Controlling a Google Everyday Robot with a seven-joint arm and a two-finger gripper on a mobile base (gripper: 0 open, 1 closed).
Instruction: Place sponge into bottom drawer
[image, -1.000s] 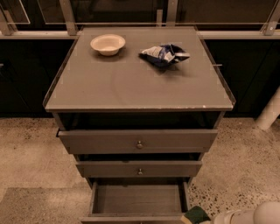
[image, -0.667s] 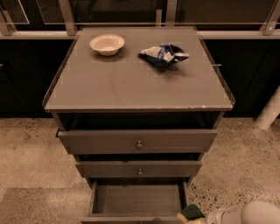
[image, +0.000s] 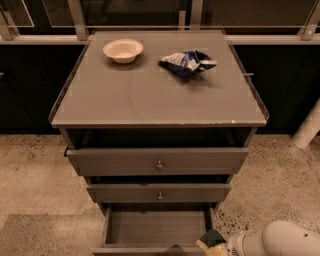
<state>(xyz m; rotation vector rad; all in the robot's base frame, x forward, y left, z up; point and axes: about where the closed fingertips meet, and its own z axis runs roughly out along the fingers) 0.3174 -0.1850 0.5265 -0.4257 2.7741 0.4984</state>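
The sponge (image: 210, 239), dark green over pale yellow, sits at the bottom edge of the camera view, at the front right corner of the bottom drawer (image: 156, 227). The drawer is pulled out and its plain grey floor shows nothing on it. My gripper (image: 220, 247) is at the lower right, at the end of the white arm (image: 280, 241). It reaches the sponge from the right and seems to hold it. The fingers are hidden behind the sponge and cut off by the frame edge.
The grey cabinet top (image: 155, 95) carries a cream bowl (image: 123, 50) at the back left and a blue-and-white foil bag (image: 187, 62) at the back right. The two upper drawers (image: 158, 161) stand slightly ajar. A white post (image: 307, 130) stands at the right on the speckled floor.
The arm and the sponge have moved left, from beside the drawer's right wall to over its front right corner. More of the white arm shows.
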